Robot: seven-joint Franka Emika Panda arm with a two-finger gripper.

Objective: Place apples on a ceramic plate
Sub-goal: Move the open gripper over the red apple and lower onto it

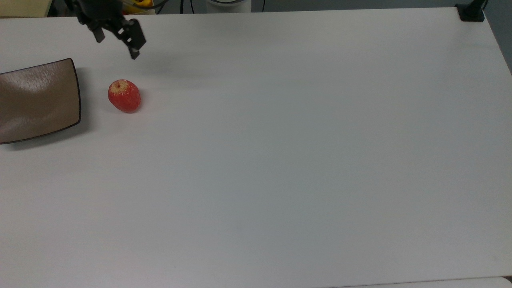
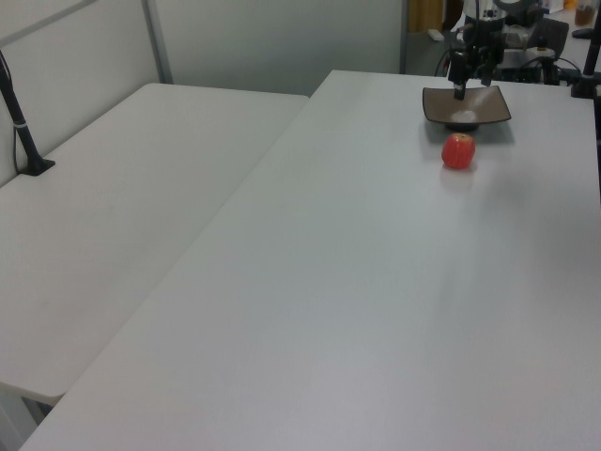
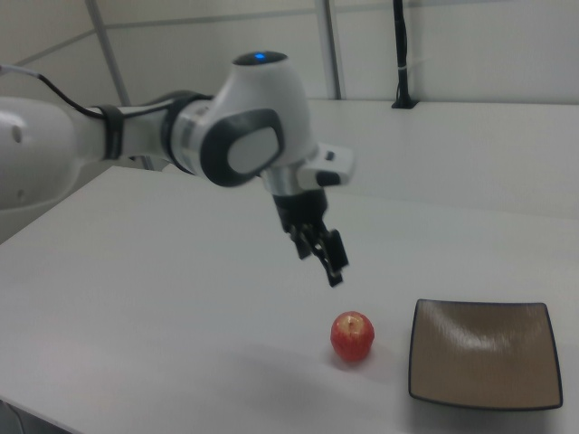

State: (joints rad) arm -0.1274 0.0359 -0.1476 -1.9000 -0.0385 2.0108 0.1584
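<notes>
A small red apple (image 1: 124,96) with a pale speckled stem end lies on the white table, just to the right of the ceramic plate (image 1: 38,102) in the top view. The plate is glossy tan-brown with a dark rim and nothing on it. My gripper (image 1: 117,46) hangs in the air above the table, a little beyond the apple toward the table's far edge, open with nothing between its fingers. In the right view the gripper (image 3: 323,259) hovers above and left of the apple (image 3: 352,336), and the plate (image 3: 484,364) lies to the apple's right. The left view has the apple (image 2: 458,150) in front of the plate (image 2: 467,105), with the gripper (image 2: 471,85) over them.
The white table (image 1: 280,160) stretches wide to the top view's right. A black post base (image 1: 472,12) stands at its far right corner. In the left view a second table (image 2: 113,216) adjoins on the left, with a black post (image 2: 23,132) on it.
</notes>
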